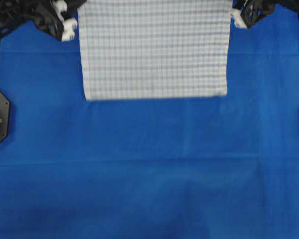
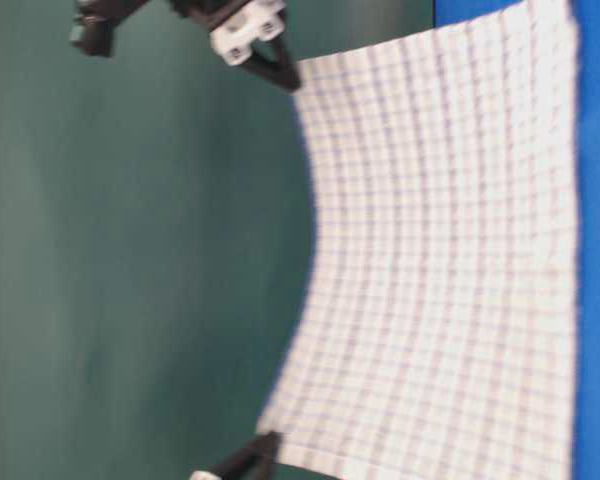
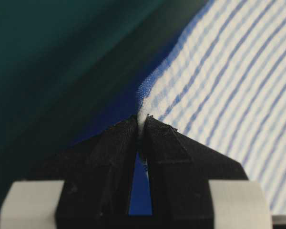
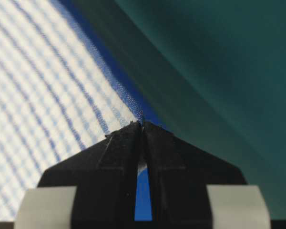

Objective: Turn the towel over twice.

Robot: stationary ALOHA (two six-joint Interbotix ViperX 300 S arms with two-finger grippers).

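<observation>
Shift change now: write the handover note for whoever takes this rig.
Left gripper: shut on a towel corner.
Right gripper: shut on the other raised corner.
Towel: lifted by those two corners and sagging between them; its opposite edge lies on the blue cloth.
Done: both corners pinched and raised.
Left: carry the held edge over to finish this turn. How many turns are done cannot be told.

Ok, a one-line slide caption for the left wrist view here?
Left gripper shut on a corner of the striped towel, its black fingers pinching the cloth's edge.
</observation>
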